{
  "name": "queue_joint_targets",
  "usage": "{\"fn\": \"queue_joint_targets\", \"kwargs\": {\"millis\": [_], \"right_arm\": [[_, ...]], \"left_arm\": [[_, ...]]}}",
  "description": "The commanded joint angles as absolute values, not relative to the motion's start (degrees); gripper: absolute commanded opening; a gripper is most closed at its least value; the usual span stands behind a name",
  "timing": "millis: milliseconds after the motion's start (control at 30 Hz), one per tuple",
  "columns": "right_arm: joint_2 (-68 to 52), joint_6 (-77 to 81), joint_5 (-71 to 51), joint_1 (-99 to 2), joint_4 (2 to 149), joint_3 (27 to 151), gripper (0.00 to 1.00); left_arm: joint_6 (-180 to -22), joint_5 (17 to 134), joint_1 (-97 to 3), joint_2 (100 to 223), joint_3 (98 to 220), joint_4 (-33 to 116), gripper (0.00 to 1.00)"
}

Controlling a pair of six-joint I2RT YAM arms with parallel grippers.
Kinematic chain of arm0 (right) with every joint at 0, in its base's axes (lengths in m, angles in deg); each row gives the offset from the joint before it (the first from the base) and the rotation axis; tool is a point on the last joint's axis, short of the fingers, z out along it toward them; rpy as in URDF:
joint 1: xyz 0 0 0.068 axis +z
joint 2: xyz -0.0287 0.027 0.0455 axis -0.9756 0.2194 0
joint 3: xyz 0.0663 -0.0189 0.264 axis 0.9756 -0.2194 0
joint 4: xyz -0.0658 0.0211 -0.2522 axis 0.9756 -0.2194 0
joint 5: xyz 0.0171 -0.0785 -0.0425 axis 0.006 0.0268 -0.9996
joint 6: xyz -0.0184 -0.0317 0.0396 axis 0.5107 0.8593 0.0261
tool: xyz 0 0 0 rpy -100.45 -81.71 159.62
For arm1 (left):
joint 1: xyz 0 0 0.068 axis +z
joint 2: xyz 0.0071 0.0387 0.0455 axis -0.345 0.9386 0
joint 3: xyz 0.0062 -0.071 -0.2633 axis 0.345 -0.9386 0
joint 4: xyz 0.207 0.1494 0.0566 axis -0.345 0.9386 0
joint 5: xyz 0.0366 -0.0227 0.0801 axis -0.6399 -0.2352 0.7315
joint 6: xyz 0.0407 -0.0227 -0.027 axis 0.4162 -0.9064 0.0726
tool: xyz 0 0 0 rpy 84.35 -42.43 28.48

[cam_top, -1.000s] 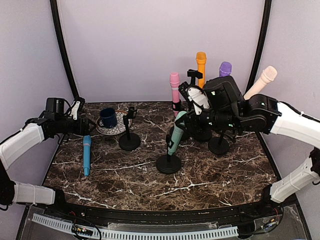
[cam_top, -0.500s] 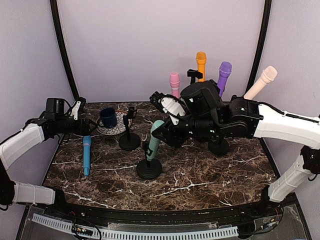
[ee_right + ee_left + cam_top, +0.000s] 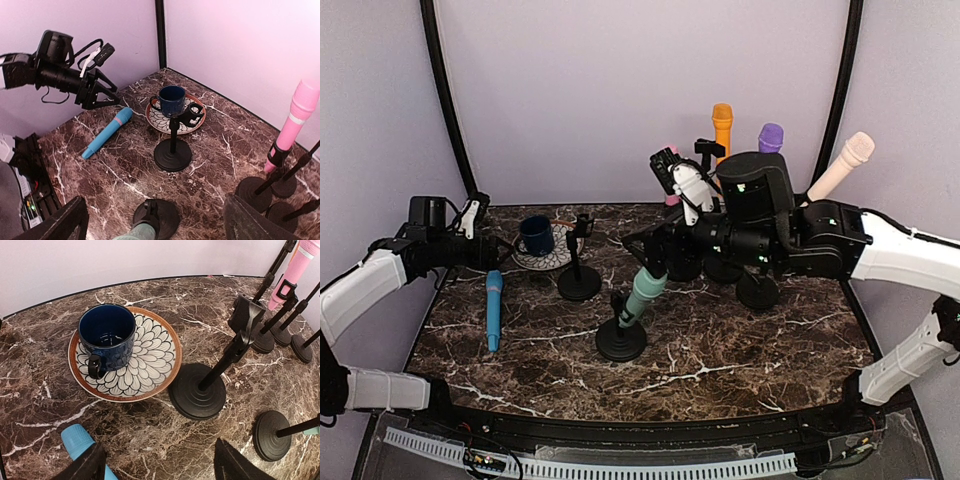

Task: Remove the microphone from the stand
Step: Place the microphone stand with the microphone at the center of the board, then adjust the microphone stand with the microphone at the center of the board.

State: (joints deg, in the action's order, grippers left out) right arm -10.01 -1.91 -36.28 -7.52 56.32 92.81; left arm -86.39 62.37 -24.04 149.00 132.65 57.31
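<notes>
Nearest, in the middle of the marble table [image 3: 740, 350], the teal microphone [image 3: 643, 292] is seated in its black stand [image 3: 620, 340], tilted to the right. Just above its head the right gripper [image 3: 655, 245] is held with the jaws wide apart; nothing is gripped. At the left a blue microphone [image 3: 494, 310] is laid flat, and over its far end the left gripper [image 3: 488, 256] is spread open and empty. Farther, an empty stand [image 3: 579, 272] and a blue cup [image 3: 535, 235] on a plate [image 3: 556, 262] are found.

The table [image 3: 750, 350] looks like polished marble, the cup [image 3: 107, 334] glossy glazed ceramic, the stand base [image 3: 620, 343] matt.
</notes>
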Motion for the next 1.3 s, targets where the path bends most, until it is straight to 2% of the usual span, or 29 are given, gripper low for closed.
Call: {"fn": "queue_joint_targets", "kwargs": {"millis": [0,467,867,1267], "right_arm": [[-11.0,-8.4,-39.6,-7.2,61.0,90.6,0.97],[-17.8,-22.7,-48.5,-7.1,56.0,87.5,0.99],[-11.5,-26.2,-51.6,-5.1,52.0,90.6,0.98],[-10.5,-30.2,-54.6,-1.6,52.0,88.0,0.98]], "left_arm": [[-87.4,66.8,-23.9,147.1,132.5,58.3,0.76],[-88.6,67.6,-23.9,146.6,133.3,59.7,0.76],[-88.4,69.2,-23.9,146.6,133.3,60.0,0.77],[-88.4,70.3,-23.9,147.1,133.1,60.1,0.77]]}}
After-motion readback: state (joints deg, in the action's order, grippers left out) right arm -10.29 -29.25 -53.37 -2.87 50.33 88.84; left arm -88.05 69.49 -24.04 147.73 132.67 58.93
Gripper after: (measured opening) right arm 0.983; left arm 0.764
